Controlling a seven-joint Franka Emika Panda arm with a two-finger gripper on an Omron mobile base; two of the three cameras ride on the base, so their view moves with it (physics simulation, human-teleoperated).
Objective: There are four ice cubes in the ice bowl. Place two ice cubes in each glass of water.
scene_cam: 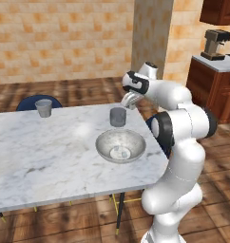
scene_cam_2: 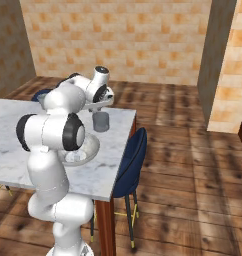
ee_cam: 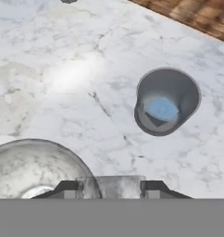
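Held an ice cube [ee_cam: 110,186], tiny, slick and light, pinched at opposite flat faces between the half-closed tool [ee_cam: 110,189] at bottom centre, above the table [ee_cam: 86,69], short of the nearer glass of water [ee_cam: 167,99].

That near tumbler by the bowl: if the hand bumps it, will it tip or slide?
The tumbler is short and straight-sided, so it would likely slide on the smooth marble table rather than tip. It looks light, so even a soft nudge may shift it.

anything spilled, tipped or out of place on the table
Nothing stands out. Both tumblers, near and far, stand upright on the marble table, the ice bowl sits level, and no spill shows.
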